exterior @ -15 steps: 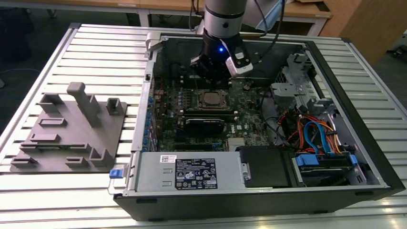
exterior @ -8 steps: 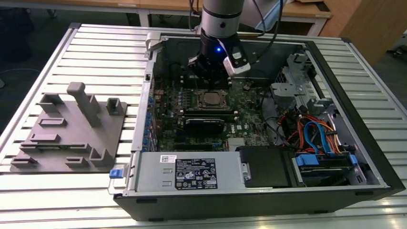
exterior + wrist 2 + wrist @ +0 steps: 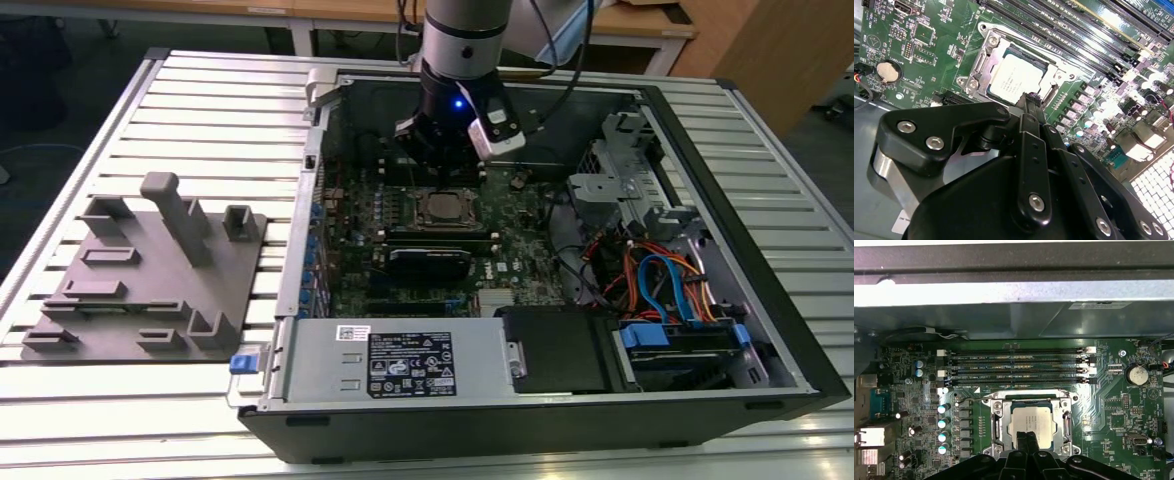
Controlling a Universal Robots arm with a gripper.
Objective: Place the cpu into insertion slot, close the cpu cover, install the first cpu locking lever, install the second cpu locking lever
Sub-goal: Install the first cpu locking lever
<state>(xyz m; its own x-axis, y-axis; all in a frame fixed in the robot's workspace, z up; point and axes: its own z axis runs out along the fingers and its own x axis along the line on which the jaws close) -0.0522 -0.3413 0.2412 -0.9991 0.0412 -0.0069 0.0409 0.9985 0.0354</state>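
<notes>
Gripper (image 3: 1031, 99) hangs upper centre in the exterior view; fingers pressed together, gripping nothing; cpu (image 3: 1032, 422) sits in insertion slot (image 3: 1028, 52); cpu cover (image 3: 997, 422) lies down around it.

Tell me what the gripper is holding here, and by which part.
Nothing is held. The gripper is shut with nothing between its fingers, its tips at the edge of the cpu cover, beside the seated cpu.

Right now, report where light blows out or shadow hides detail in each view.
Exterior view: shadow darkens the computer case interior around the gripper. Second wrist view: the cpu glares pale, and the perforated panel washes out white. First wrist view: a bright band of glare runs along the case's metal edge.
</notes>
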